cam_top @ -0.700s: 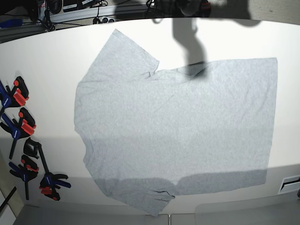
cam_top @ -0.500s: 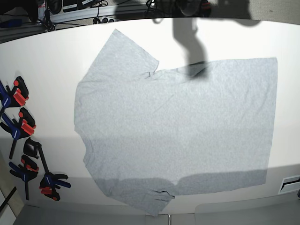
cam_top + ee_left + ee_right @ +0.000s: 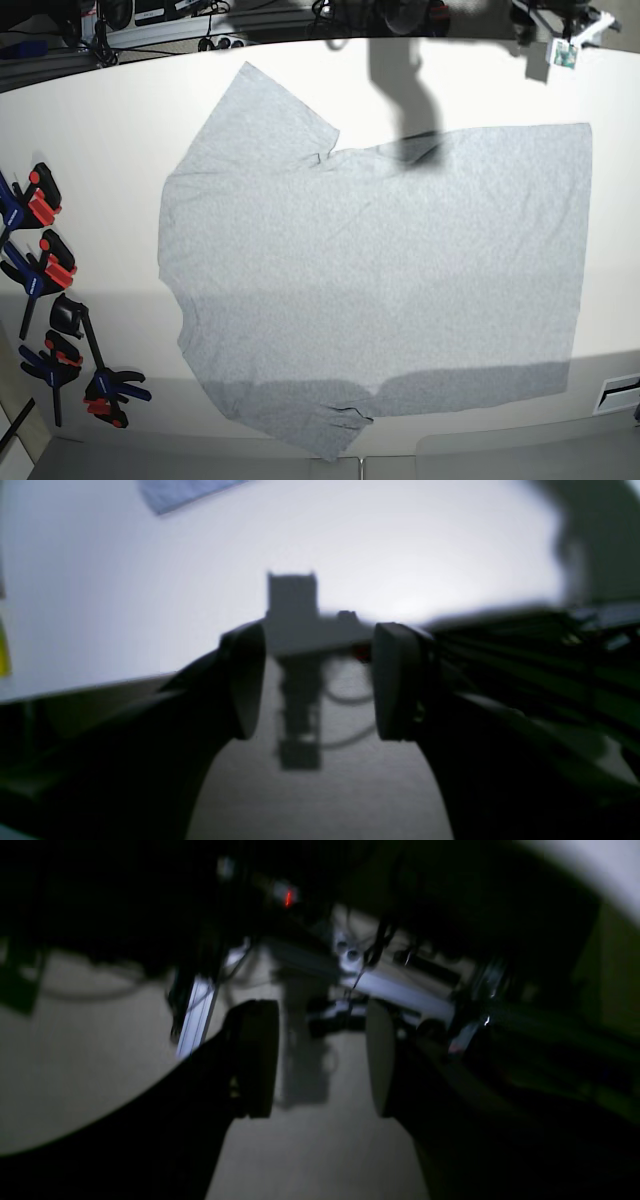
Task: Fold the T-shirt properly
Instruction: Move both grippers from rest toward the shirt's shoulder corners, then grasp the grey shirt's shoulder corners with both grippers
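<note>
While the T-shirt [image 3: 370,280] lies spread flat across the middle of the white table [image 3: 100,130], plain grey side up, neither arm touches it; its collar end faces the clamps [image 3: 50,300] that sit well apart from it along one table edge, one sleeve [image 3: 265,110] points toward the far edge and the other sleeve [image 3: 320,425] toward the near edge, its hem folded a little; a dark shadow falls across the cloth near the far sleeve; beyond the T-shirt's far corner, a small part of an arm [image 3: 560,30] shows at the table's far edge; the left tool [image 3: 317,680] has its fingers spread with nothing between them, hanging over the floor just off the table edge, a corner of the T-shirt [image 3: 180,492] far away at the top of that view; the right tool [image 3: 320,1060] is likewise spread and empty, over the floor, with cables and metal rails [image 3: 390,985] blurred and dim beyond it.
</note>
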Controlling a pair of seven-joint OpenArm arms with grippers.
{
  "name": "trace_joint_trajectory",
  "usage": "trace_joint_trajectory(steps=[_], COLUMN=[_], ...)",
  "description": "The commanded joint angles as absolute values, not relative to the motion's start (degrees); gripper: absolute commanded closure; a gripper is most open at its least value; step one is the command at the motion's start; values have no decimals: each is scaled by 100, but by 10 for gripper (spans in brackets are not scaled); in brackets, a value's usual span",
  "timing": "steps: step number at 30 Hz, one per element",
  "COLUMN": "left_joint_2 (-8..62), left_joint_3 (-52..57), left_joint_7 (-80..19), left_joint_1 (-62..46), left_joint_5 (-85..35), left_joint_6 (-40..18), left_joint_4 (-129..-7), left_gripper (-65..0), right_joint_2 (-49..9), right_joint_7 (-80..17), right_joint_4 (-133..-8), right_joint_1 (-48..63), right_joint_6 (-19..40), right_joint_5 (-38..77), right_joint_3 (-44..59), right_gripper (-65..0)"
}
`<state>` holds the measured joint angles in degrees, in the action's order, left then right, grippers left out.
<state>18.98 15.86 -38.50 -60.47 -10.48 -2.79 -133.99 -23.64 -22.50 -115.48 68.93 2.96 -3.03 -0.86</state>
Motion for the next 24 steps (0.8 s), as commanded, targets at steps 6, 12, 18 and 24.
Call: trace_joint_trajectory(steps=[6,12,18,24], left_joint_2=[1922,1920,1894,1894], left_joint_3=[1610,1610,1608,1608], left_joint_7=[-3487,-3452,-3472,-3470], left_joint_1=[-5771,-4838,-4198,-4160], left_joint_5=[-1052,-1055,-1057,-1055], left_joint_6=[-255,-252,-255,-255], left_joint_4=[-13500,-13500,-13500,-13500], left_gripper=[-320,-320,-321,-320], right_joint_2=[-2381,-2379,-2473,-3065], right_joint_7=[-2552,-3059,-3343,-3542], right_joint_4=[-12116,-12639,-12650,-12123], right_joint_1=[6451,5822,5258,4685], right_joint_6=[294,405,978,1028], right_joint_5=[-290,-460,-1485,-1514], right_joint_3=[-75,-145,-534,-1286], right_gripper=[-265,-265,-265,-265])
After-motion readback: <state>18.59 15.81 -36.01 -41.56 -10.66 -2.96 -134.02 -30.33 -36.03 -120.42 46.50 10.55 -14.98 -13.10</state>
